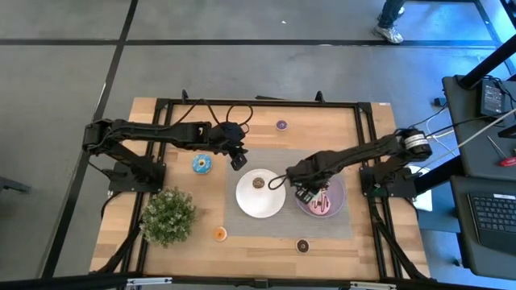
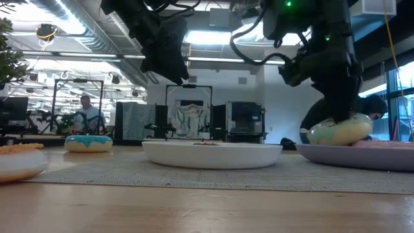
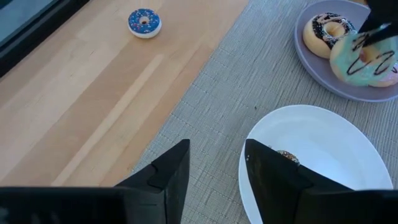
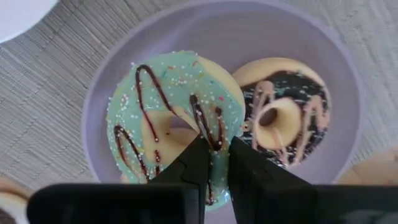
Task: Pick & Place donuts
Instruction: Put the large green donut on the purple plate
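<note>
My right gripper point(image 4: 216, 146) is over the purple plate point(image 1: 339, 187), shut on the green donut point(image 4: 168, 118) with dark stripes. Beside it on that plate lie the brown-iced donut point(image 4: 283, 118) and a pink one point(image 3: 390, 76), which the green donut partly covers. My left gripper point(image 3: 214, 168) hangs open above the mat, at the left rim of the white plate point(image 1: 270, 205), where a tiny brown donut point(image 1: 258, 183) lies. The blue donut point(image 1: 201, 164) lies flat on the wood, left of the mat. My right gripper holds the green donut by one side of its ring point(image 4: 211, 127), one finger in the hole and the other outside it. The fingers come from above, pointing down. The donut sits tilted, low over the purple plate point(image 2: 362, 155); whether it is clear of the plate, I cannot tell.
A potted plant point(image 1: 168, 216) stands at the table's near left. Tiny donuts lie about: purple point(image 1: 281, 125) near the far edge, orange point(image 1: 219, 234) and brown point(image 1: 302, 245) toward the near edge. A grey mat point(image 1: 278, 225) lies under both plates.
</note>
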Action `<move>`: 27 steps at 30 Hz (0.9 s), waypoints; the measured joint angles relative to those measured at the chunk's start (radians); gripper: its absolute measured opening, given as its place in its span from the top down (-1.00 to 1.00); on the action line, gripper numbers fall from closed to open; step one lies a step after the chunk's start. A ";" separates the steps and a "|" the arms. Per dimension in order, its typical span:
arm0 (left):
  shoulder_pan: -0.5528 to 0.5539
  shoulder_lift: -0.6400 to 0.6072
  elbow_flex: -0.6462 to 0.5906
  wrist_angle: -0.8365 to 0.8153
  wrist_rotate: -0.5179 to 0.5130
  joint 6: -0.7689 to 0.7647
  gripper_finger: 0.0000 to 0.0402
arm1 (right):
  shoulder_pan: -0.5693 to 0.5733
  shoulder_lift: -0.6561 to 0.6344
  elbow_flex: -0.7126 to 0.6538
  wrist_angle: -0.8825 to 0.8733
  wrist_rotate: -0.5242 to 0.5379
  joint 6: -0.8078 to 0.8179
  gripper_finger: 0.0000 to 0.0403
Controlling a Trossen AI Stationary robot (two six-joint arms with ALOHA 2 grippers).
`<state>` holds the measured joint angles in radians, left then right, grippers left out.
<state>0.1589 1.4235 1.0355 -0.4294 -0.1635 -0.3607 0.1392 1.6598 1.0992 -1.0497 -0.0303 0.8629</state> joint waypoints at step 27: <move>0.000 0.000 0.000 0.002 0.000 -0.001 0.25 | 0.007 0.016 0.000 0.027 0.000 0.000 0.22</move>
<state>0.1589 1.4235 1.0355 -0.4274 -0.1631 -0.3614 0.1467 1.6758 1.0992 -1.0229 -0.0299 0.8631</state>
